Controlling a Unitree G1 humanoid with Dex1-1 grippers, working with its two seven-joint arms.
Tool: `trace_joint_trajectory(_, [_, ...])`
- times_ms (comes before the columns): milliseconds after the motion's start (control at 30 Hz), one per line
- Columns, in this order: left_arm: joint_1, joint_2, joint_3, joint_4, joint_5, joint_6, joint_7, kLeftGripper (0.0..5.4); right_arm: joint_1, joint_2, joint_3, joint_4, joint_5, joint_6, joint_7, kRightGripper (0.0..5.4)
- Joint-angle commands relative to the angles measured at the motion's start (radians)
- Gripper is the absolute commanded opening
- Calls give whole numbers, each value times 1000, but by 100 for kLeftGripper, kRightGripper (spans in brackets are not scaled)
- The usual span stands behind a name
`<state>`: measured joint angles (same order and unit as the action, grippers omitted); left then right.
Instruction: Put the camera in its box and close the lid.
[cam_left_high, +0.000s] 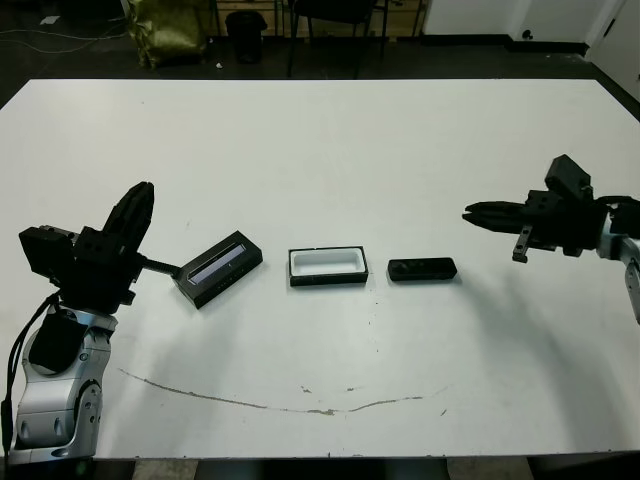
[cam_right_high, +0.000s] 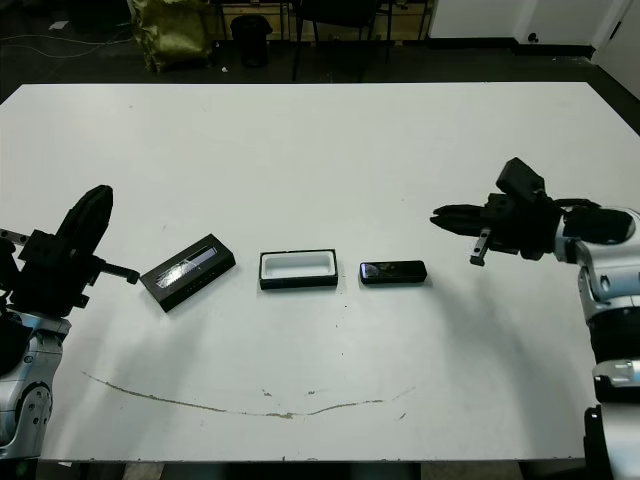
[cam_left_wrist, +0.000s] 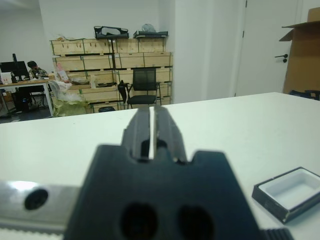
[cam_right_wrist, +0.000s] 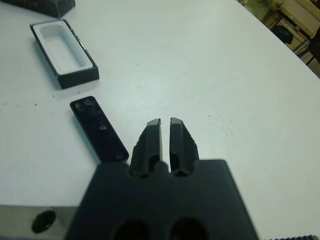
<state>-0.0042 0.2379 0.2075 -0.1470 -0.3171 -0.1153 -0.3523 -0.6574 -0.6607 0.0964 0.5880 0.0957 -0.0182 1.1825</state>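
— Three pieces are lying in a row across the middle of the frame. What are you making of them?

— I am reading them from left to right: the black rectangular lid with the pale silvery-blue strip (cam_left_high: 221, 268), turned at an angle; the shallow black-walled box with the white inside (cam_left_high: 327, 267), sitting open side up; and the small flat matte-black camera bar (cam_left_high: 422, 270) just beside it, apart from its wall. Nothing is in the box yet, so I am judging the task as not begun.

— And your pincers?

— I am holding my right gripper (cam_left_high: 484, 213) above the white table (cam_left_high: 330, 140), right of centre, pointing inward, well apart from the camera. Its fingers are standing nearly together, a thin slit between them, gripping nothing. My left gripper (cam_left_wrist: 152, 125) is hovering at the lower left, near the lid, equally narrow and empty.

— Why so?

— I am guessing each arm is waiting beside its own piece: the right for the camera, the left for the lid. Both would need to be widening before grasping.
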Motion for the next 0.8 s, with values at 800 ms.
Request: trace_joint_trajectory(800, [13, 9, 4, 19, 4, -2, -7, 0, -92, 48, 195, 80, -310, -107, -171, 1])
